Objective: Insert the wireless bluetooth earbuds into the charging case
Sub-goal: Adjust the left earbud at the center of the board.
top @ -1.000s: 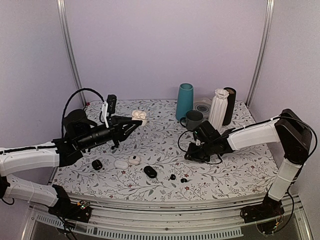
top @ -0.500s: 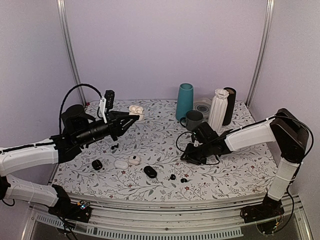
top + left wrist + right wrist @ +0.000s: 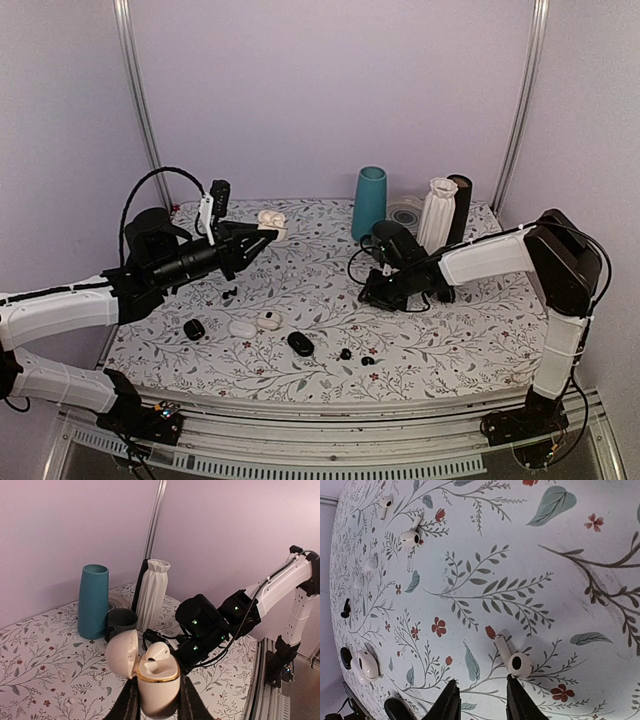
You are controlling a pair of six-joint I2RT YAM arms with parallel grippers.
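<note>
The left claw (image 3: 157, 697) is clamping the white case (image 3: 159, 682) by its lower body and holding it raised off the worktop (image 3: 480, 330), to the left of the teal vase (image 3: 370, 203). The lid is swung back and the mouth is facing upward. Judging by that pose, it is presenting the open slots so a bud can be lowered in from above, and the low grip is leaving the top free. One white bud seems to be sitting in the case already; the second slot is not showing clearly. The right claw (image 3: 481, 690) is hanging low over the worktop just in front of the vase, its jaws standing apart with nothing between them. A white earbud (image 3: 512, 661) is lying flat there, just off one fingertip rather than in the gap, so the claw is probably lining up for a pick and needing a small sideways shift first. Being smooth and tiny, the bud is likely to skid if only one finger is touching it. The black buds (image 3: 345, 353) are lying loose well in front of the vase, toward the near edge, and a black case (image 3: 300, 344) is resting in front of the vase too, further to its left.
</note>
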